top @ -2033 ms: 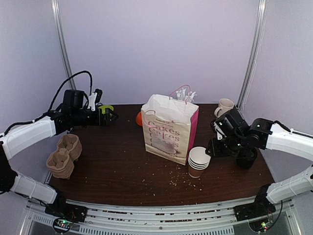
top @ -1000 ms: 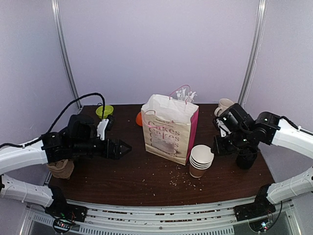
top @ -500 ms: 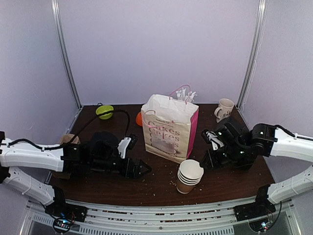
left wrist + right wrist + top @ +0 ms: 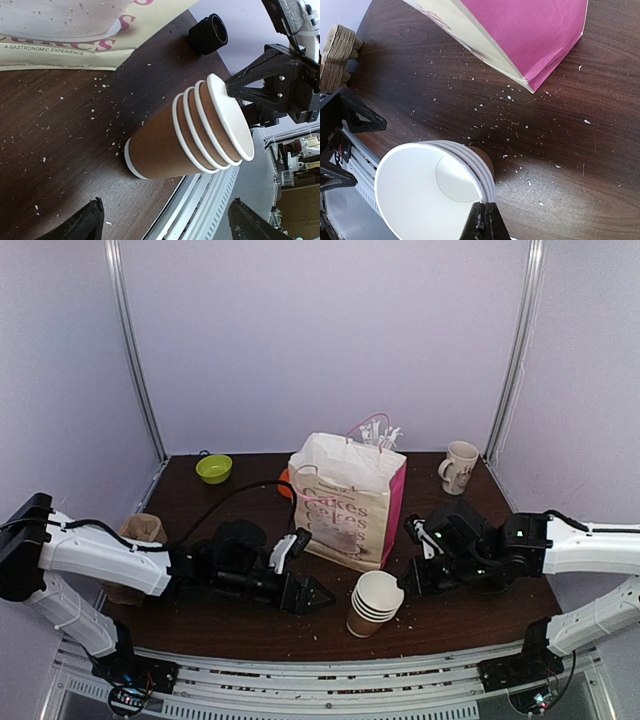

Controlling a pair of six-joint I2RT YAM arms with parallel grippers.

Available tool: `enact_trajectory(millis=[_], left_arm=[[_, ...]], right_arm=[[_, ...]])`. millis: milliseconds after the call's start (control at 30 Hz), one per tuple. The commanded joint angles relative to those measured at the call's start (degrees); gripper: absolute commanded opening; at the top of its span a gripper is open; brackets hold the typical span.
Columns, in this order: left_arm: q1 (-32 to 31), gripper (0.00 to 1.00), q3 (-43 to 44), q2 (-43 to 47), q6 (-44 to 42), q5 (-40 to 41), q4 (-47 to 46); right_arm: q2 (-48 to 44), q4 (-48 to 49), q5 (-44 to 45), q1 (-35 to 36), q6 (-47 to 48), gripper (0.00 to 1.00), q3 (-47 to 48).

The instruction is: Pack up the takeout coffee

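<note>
A nested stack of brown paper takeout coffee cups (image 4: 376, 602), white inside and with no lid on, leans over at the table's front centre. Seen in the left wrist view, the stack (image 4: 170, 145) tilts away to the right. My right gripper (image 4: 484, 220) is shut, pinching the white rim of the top cup (image 4: 427, 200); in the top view the right gripper (image 4: 407, 587) sits just right of the stack. My left gripper (image 4: 318, 595) stands open just left of the stack, its fingers (image 4: 82, 225) spread wide with nothing between them.
A cream and pink paper bag (image 4: 345, 505) stands behind the cups. A black stack of lids (image 4: 209, 34) lies beyond them. A cream mug (image 4: 460, 465), a green bowl (image 4: 214, 468) and cardboard cup carriers (image 4: 140, 530) are further off. Crumbs dot the table near its front rail (image 4: 330, 675).
My left arm has swung from the back left down to the front centre, beside the cups. My right gripper has pulled the stack leftward and forward, and it now tilts.
</note>
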State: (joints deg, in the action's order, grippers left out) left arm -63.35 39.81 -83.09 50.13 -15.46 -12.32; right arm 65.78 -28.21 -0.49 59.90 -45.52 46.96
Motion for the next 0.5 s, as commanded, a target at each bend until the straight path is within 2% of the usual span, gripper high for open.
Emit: enact_trajectory(millis=[0, 467], left_arm=[[-0.10, 0.90, -0.02, -1.78, 0.77, -3.77, -7.82], [-0.06, 0.85, 3.36, -8.39, 0.36, -7.41, -10.08]], right_arm=[[-0.77, 2.82, 2.84, 0.63, -1.80, 0.00, -1.13], [0.58, 1.88, 3.89, 2.26, -2.09, 0.00, 0.76]])
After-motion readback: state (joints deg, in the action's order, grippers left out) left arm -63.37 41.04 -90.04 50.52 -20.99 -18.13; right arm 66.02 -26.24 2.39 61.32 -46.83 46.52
